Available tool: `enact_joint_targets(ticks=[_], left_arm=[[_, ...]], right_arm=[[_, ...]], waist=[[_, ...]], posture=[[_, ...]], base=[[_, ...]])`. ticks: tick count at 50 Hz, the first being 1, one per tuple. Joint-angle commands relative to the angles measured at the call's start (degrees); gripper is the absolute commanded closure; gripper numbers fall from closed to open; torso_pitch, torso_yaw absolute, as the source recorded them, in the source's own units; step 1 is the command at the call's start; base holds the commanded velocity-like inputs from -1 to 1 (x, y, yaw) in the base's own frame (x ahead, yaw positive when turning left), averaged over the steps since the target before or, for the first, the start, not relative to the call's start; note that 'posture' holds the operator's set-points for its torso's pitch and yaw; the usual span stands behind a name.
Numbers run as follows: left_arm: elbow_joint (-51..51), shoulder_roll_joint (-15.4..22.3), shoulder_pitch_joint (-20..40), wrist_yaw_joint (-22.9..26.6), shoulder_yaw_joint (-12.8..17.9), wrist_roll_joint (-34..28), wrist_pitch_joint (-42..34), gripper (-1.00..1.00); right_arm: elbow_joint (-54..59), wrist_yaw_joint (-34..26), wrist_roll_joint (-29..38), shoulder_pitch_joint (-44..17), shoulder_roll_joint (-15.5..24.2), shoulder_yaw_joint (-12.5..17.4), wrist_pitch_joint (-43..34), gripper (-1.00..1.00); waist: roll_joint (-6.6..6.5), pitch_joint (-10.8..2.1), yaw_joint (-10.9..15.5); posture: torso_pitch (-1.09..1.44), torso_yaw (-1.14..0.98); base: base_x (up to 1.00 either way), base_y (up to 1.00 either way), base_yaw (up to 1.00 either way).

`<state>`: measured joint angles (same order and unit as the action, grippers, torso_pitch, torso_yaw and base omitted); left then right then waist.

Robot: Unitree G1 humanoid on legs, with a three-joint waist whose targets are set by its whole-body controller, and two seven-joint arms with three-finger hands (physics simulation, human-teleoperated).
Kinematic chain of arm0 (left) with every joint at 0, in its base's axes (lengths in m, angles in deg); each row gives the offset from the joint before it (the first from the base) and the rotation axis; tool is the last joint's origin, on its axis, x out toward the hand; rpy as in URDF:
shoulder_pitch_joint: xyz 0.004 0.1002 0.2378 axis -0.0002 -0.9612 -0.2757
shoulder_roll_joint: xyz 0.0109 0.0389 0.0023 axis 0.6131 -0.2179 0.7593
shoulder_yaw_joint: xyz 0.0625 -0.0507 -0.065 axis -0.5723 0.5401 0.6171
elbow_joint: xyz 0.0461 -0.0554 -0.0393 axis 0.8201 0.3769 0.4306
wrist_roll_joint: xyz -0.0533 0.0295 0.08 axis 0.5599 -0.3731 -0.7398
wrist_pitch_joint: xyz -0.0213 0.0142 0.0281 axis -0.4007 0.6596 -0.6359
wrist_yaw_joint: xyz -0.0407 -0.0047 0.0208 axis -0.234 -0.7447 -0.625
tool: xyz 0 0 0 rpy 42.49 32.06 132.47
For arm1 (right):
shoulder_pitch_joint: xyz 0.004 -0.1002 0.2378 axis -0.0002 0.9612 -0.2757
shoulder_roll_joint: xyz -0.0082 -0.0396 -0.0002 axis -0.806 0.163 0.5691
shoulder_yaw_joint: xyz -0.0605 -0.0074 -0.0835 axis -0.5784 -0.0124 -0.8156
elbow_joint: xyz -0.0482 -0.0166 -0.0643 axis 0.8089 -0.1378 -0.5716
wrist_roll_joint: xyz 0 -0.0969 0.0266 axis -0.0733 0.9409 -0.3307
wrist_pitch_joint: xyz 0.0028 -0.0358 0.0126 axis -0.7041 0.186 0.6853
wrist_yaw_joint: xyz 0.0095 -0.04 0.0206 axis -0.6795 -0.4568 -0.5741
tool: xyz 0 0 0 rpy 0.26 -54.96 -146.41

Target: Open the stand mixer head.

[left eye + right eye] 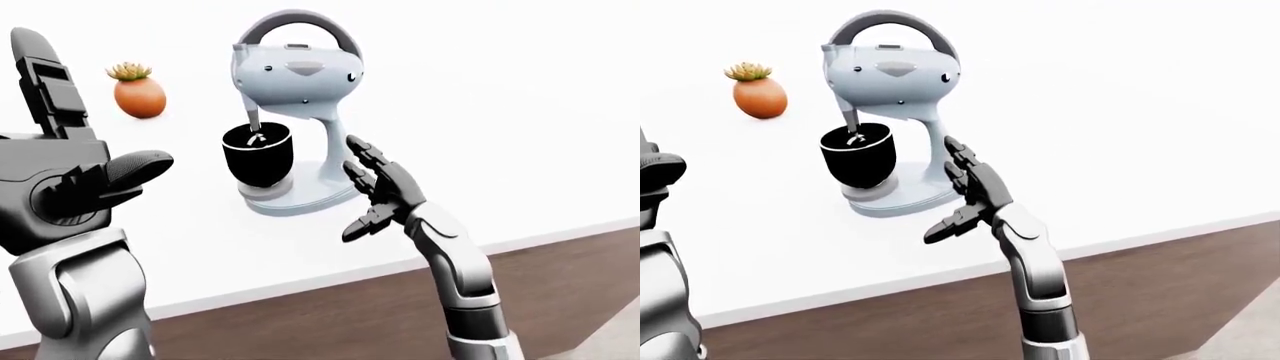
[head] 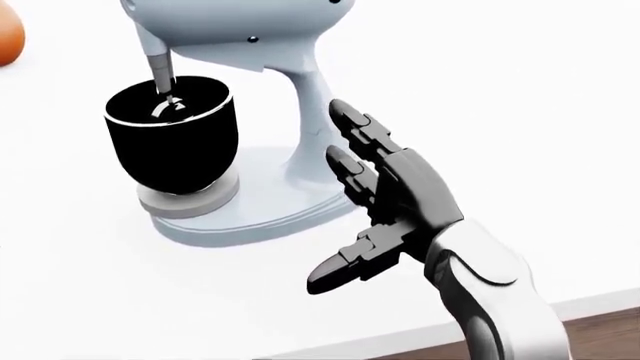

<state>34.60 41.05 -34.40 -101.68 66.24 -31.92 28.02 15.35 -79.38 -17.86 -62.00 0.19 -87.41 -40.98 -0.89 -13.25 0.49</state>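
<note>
White desk [image 1: 560, 150] carries the mixer [image 1: 298, 75], head down over its black bowl [image 1: 258, 154]. Right robot hand [image 2: 385, 199] hovers beside the mixer's column, fingers spread apart. Left robot hand [image 1: 70, 180] raised at left, fingers apart. Orange plant pot [image 1: 139, 96] sits upper left.

Three head cameras, all angled down over the counter [image 1: 560, 150]; eye views wider, head view closest.
</note>
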Motion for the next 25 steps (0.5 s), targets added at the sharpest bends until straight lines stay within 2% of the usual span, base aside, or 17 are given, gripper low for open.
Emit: enact_joint_targets(ticks=[1, 25], left_arm=[[-0.8, 0.5, 1.3, 0.4, 0.1, -0.1, 0.7, -0.99], [-0.3, 0.4, 1.3, 0.5, -0.1, -0.3, 0.9, -0.99]], right_arm=[[-1.7, 0.1, -0.3, -2.1, 0.1, 0.4, 2.1, -1.0], [6.8, -0.3, 0.7, -4.9, 0.4, 0.7, 7.0, -1.0]], waist=[[-0.17, -0.5, 0.0], [-0.24, -0.52, 0.0]], posture=[[-0.28, 0.0], [-0.28, 0.0]], base=[[0.0, 0.0, 0.0], [0.0, 0.0, 0.0]])
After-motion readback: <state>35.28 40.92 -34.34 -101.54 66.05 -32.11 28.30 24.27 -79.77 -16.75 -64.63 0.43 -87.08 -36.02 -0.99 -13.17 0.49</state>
